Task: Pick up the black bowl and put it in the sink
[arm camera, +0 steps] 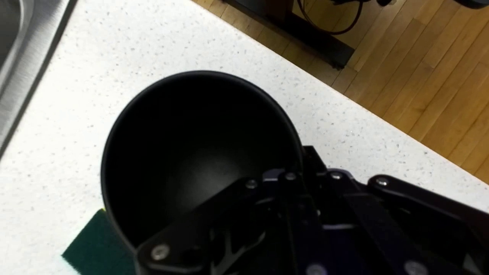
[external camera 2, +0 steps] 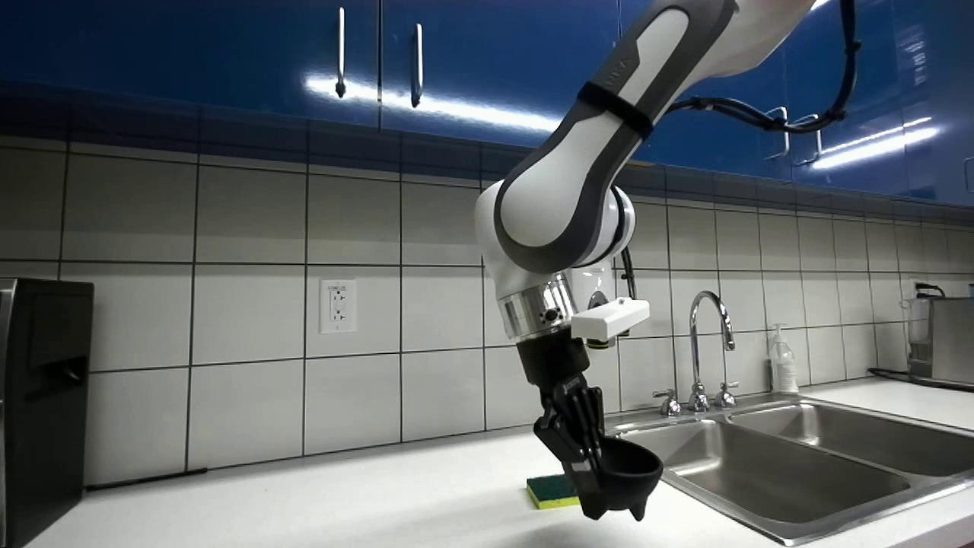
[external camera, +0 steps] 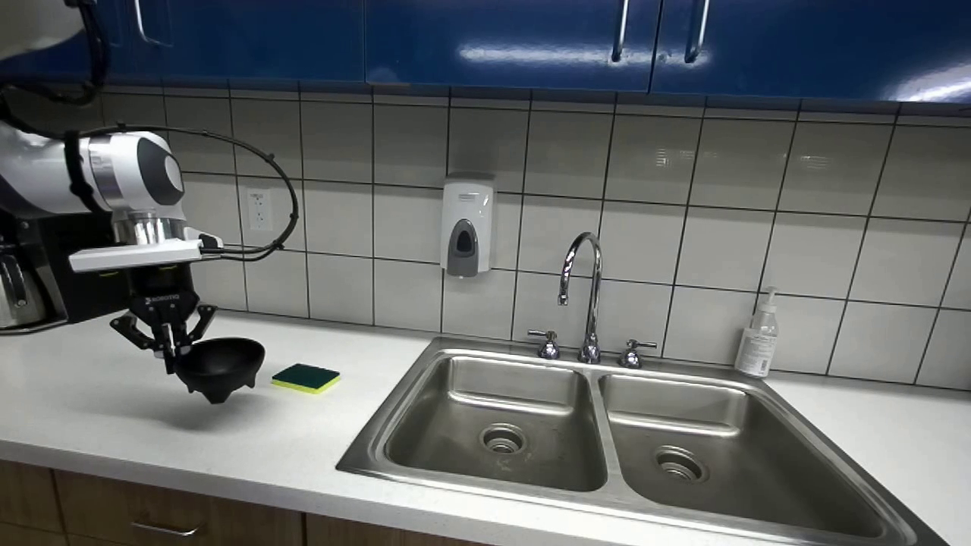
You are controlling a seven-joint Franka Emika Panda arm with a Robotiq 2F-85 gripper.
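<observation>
bowl, round, black and faintly glossy, seems to hang at lower left in an exterior view, just above the white countertop; the black two-fingered gripper pinches its rim; likely light, stiff and smooth enough to swivel, so a deep rim hold should suit carrying toward the stainless-steel double-basin sink, lower right

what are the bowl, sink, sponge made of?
Black bowl: plastic or coated metal, can't tell; satin, soft highlight inside.
Sink: likely stainless steel, satin; grey metallic sheen, bright streaks.
Sponge: probably foam, yellow below, with a matte dark-green scouring layer on top.
</observation>
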